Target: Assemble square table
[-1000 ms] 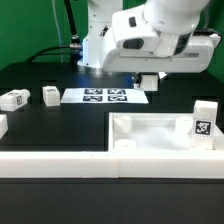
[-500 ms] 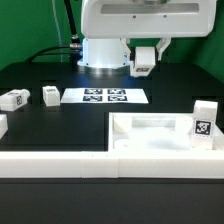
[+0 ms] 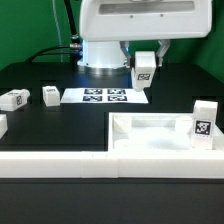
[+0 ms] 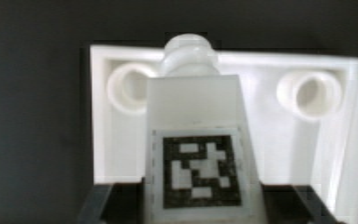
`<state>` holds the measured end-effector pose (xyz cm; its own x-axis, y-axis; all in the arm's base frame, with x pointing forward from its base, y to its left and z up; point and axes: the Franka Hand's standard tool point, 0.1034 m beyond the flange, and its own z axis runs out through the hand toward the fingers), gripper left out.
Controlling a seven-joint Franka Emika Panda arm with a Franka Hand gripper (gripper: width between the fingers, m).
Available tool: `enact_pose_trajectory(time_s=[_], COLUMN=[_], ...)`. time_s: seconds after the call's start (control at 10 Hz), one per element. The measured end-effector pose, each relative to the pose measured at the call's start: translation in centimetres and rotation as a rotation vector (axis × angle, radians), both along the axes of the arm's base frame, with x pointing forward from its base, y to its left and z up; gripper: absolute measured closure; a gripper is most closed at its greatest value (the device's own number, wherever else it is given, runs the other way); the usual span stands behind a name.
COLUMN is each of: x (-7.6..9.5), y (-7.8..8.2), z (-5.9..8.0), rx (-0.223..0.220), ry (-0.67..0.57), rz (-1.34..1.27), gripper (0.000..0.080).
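My gripper is shut on a short white leg whose tag faces the exterior camera. It holds the leg in the air, behind and above the square table top. In the wrist view the held leg runs between my dark fingers, and its rounded tip points toward the white top, where two round holes show. Another tagged leg stands upright at the top's end on the exterior view's right.
Two loose legs lie on the black table at the exterior view's left, with a third white piece at the edge. The marker board lies behind. A long white border wall runs along the front.
The arm has risen and the hand has turned. The held leg rose with them, and its tag now faces the exterior camera.
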<state>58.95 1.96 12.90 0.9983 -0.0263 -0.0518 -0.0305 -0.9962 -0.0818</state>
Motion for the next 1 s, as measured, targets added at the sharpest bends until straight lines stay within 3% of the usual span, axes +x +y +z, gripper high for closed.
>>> enact_pose_trajectory(time_s=[0.2, 0.3, 0.4, 0.6, 0.8, 1.0], x=[3.4, 4.0, 4.9, 4.9, 4.7, 5.9], y=[-1.5, -1.7, -2.1, -2.7, -2.9, -2.8], z=[1.8, 2.7, 2.9, 2.5, 1.4, 1.8], rx=[0.018, 0.019, -0.006, -0.042, -0.059, -0.058], ry=[-0.100, -0.119, -0.218, -0.327, -0.355, -0.380], rz=[-0.052, -0.049, -0.060, -0.071, -0.079, -0.122], gripper=[0.0511, 0.0511, 0.0511, 0.0511, 0.0511, 0.0511])
